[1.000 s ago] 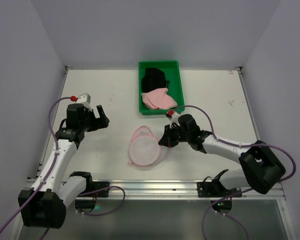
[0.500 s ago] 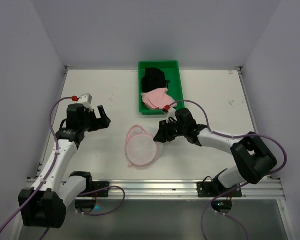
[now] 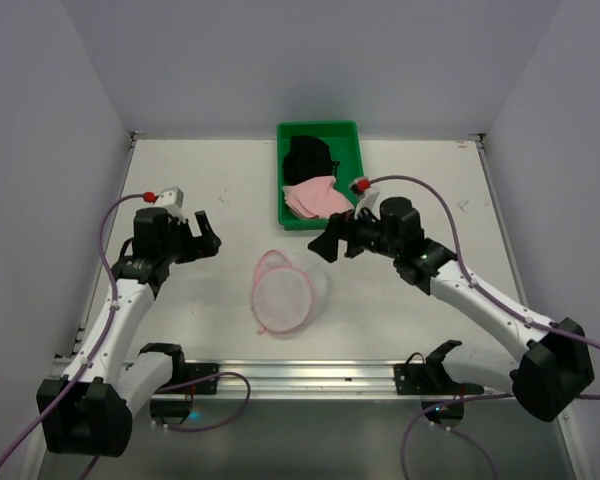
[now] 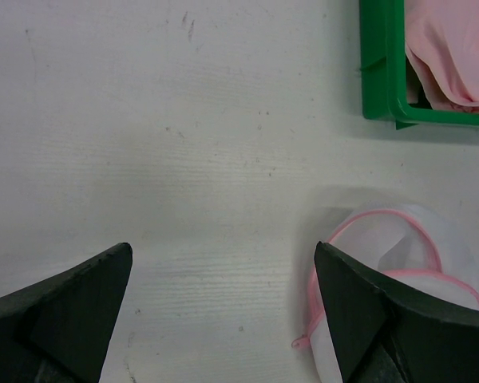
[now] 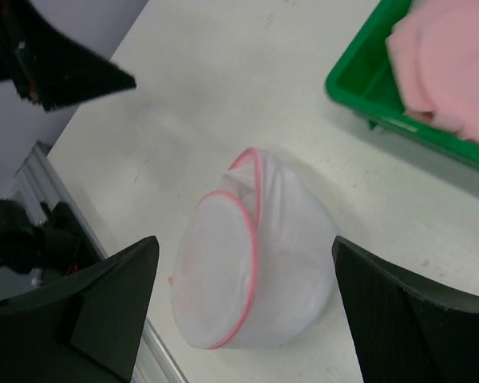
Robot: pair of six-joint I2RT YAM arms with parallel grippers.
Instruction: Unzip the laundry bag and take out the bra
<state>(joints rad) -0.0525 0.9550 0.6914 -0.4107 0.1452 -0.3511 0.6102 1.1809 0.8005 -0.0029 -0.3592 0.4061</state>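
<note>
The laundry bag (image 3: 284, 296), a small white mesh drum with pink zipper trim, lies on the table in front of the green tray (image 3: 359, 170). It also shows in the right wrist view (image 5: 247, 271) and in the left wrist view (image 4: 387, 239), where its pink zipper pull (image 4: 299, 343) lies on the table. My right gripper (image 3: 332, 245) hangs open above and to the right of the bag, touching nothing (image 5: 246, 247). My left gripper (image 3: 205, 240) stands open to the bag's left, over bare table (image 4: 223, 255). The bra is hidden; nothing shows through the mesh.
The green tray's rim (image 5: 359, 88) (image 4: 379, 80) holds pink fabric (image 3: 315, 198) and black fabric (image 3: 308, 158). White walls close the table at the back and both sides. A metal rail (image 3: 320, 372) runs along the near edge.
My right gripper went from shut at the bag's right side to open, and rose away toward the tray. The bag shifted slightly left. The left arm stayed still.
</note>
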